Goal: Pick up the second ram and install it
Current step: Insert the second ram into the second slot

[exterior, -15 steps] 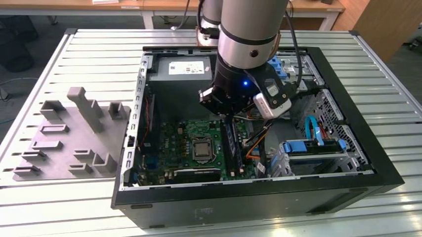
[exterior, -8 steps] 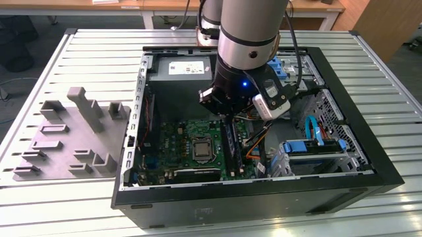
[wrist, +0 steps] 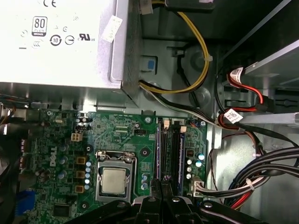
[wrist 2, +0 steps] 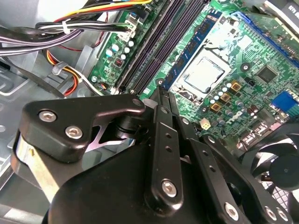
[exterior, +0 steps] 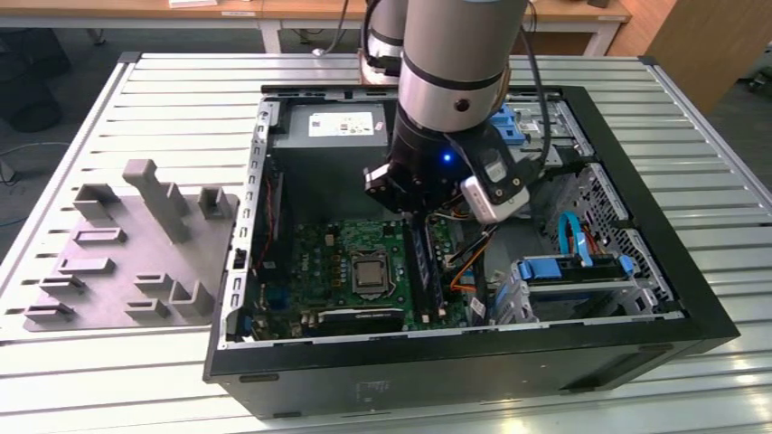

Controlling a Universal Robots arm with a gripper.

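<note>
1. An open case (exterior: 458,371) lay on the slatted tabletop (exterior: 181,81), taking up the centre and the exterior view's right. A grey fixture (exterior: 133,262) with upright posts sat at the exterior view's left, just beside the case.
2. The arm (exterior: 453,63) stood in the upper middle of the exterior view. Its gripper (exterior: 414,212) was low inside the case, over the motherboard (exterior: 320,262), at the ram slots beside the CPU socket (exterior: 365,274).
3. In both wrist views the gripper's fingers (wrist 2: 161,140) (wrist: 150,205) were drawn nearly together, with just a thin gap between them. I could not tell whether they pinched anything.
4. The ram (wrist 2: 191,56) (wrist: 160,149), blue with dark chips, stood on edge in the slot nearest the CPU socket, alongside the dark slots (wrist 2: 159,42) (wrist: 172,149).
5. The gripper's tips sat at one end of the ram, in line with it. Whether they touched it could not be told.
6. Yellow, red and black cables (wrist: 198,70) ran near the slots, on the side away from the CPU socket.
</note>
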